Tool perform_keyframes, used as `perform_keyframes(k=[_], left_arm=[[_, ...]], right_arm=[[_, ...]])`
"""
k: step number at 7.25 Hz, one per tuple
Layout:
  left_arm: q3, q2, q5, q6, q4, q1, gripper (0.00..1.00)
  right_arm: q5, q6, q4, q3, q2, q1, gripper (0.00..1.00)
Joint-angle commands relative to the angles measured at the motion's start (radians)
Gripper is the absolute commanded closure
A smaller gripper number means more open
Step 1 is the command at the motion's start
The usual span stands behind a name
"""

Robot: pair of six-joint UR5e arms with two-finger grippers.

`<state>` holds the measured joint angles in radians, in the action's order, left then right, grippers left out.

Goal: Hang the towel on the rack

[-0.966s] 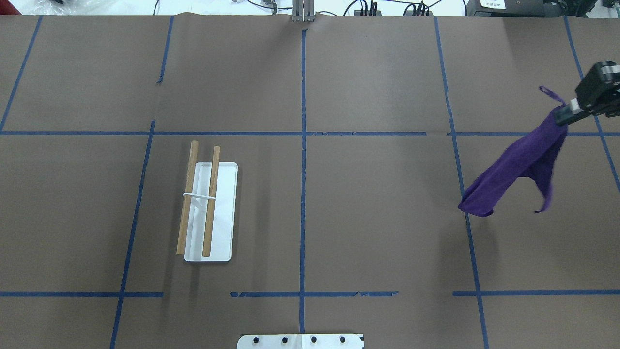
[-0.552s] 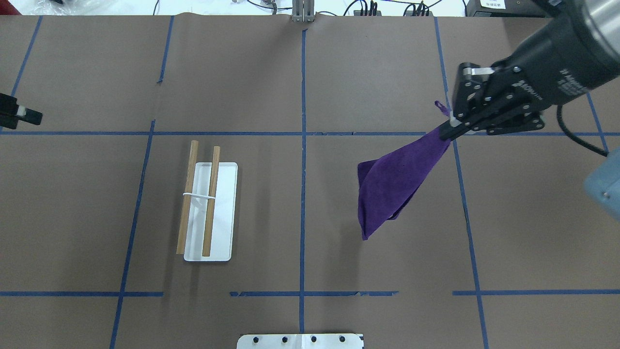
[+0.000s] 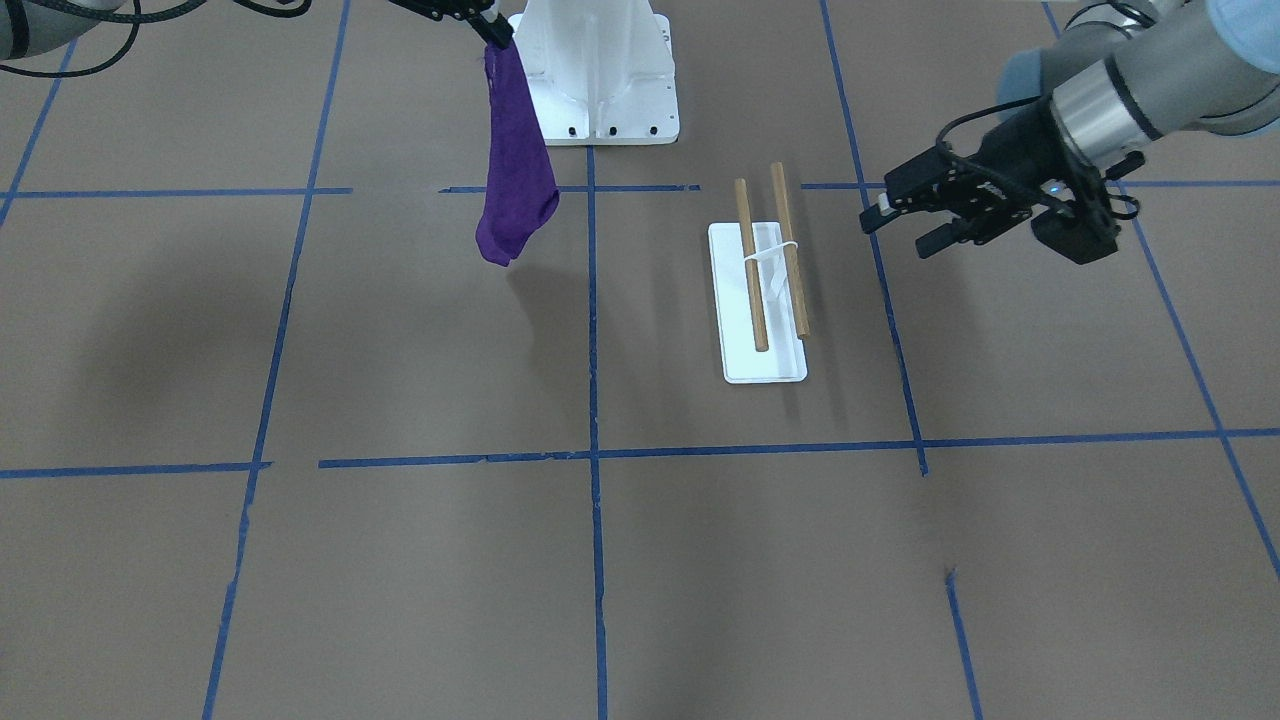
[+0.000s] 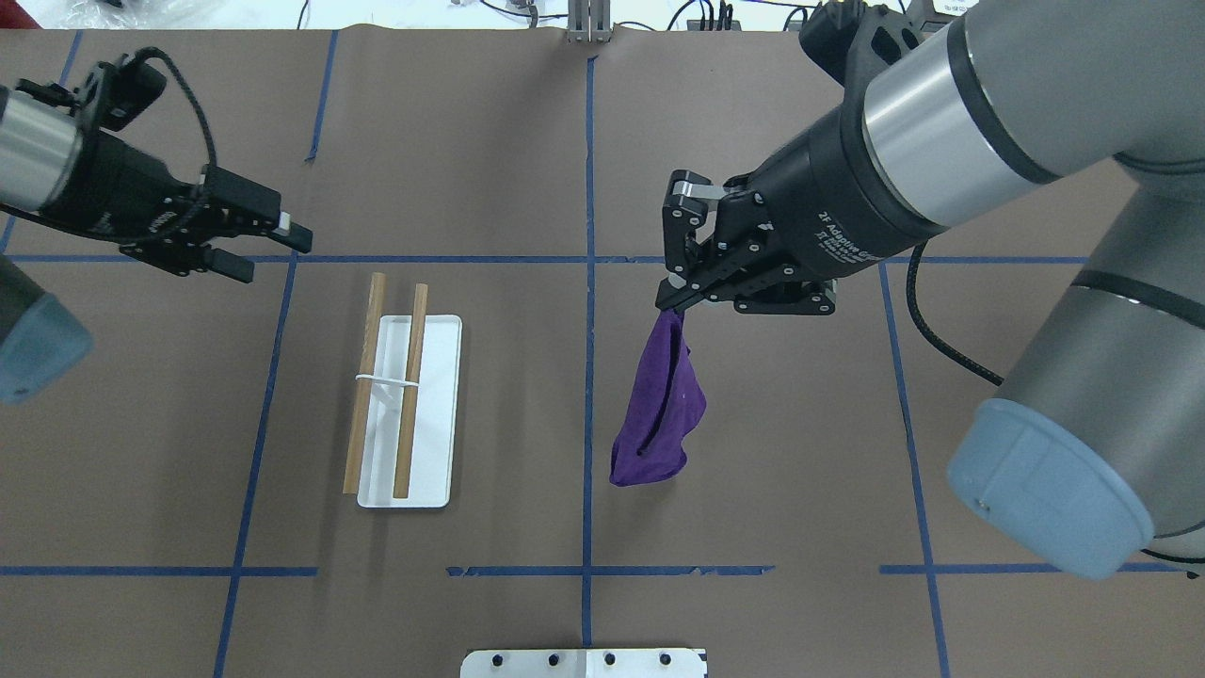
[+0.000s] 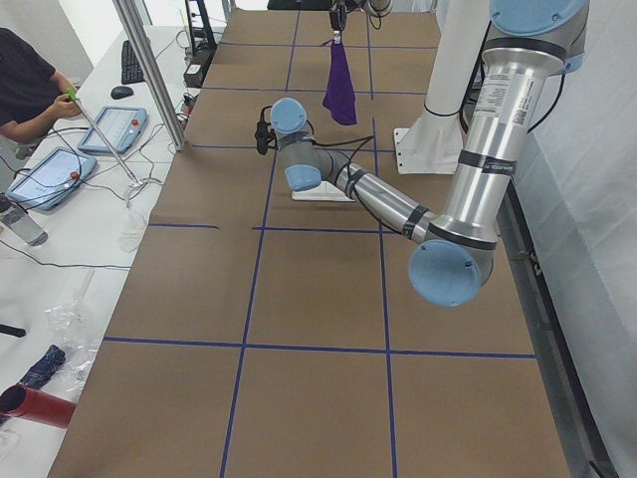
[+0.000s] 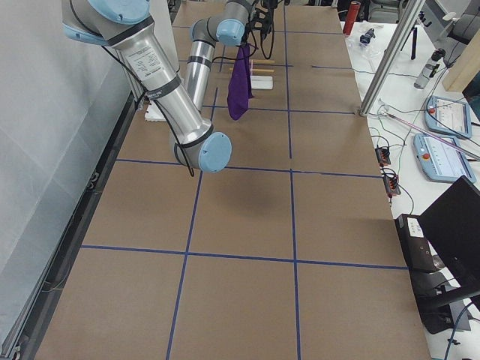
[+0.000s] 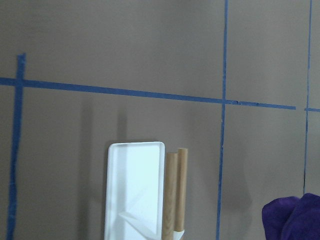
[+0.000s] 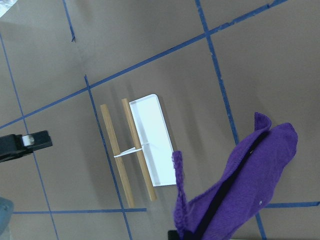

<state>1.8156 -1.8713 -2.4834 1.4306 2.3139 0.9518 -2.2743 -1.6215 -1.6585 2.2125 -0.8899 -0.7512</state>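
Tabletop (image 4: 753,141) of brown paper with blue tape lines carries a small rack (image 4: 388,414), two light-brown wooden dowels over a flat white base, in its left half. Purple cloth towel (image 4: 659,424) dangles just right of centre, its top corner pinched in the right claw (image 4: 673,303). Left claw (image 4: 275,254) hovers spread, empty, near the rack's far end.

On my feed I see a soft, fuzzy matt cloth towel (image 4: 659,414), a rack (image 4: 388,381) with smooth bare wooden dowels (image 4: 406,443) over a glossy white base (image 4: 439,424) (looks like plastic), and matt brown paper with blue tape lines (image 4: 586,527) covering the table (image 4: 772,490).
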Motion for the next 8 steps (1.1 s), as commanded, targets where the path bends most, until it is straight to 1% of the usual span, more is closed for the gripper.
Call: perform_keyframes(k=[1, 2, 3, 4, 6, 8], left_arm=[[-0.018, -0.147, 0.051, 0.303, -0.089, -0.112, 0.02], [-0.016, -0.223, 0.055, 0.351, -0.203, -0.126, 0.01], [-0.018, -0.302, 0.12, 0.402, -0.312, -0.164, 0.01], [-0.028, -0.362, 0.176, 0.453, -0.382, -0.223, 0.01], [-0.1, -0.432, 0.189, 0.508, -0.386, -0.243, 0.01], [-0.105, -0.434, 0.186, 0.508, -0.387, -0.248, 0.01]], right_arm=[[0.009, 0.035, 0.02, -0.033, 0.048, 0.01, 1.0], [0.009, 0.125, 0.029, -0.043, 0.054, 0.01, 1.0], [0.009, 0.187, 0.052, -0.057, 0.065, 0.01, 1.0], [0.027, 0.25, 0.072, -0.062, 0.068, 0.01, 1.0], [0.027, 0.407, 0.072, -0.065, 0.071, 0.018, 1.0], [0.021, 0.518, 0.072, -0.063, 0.069, 0.018, 1.0]])
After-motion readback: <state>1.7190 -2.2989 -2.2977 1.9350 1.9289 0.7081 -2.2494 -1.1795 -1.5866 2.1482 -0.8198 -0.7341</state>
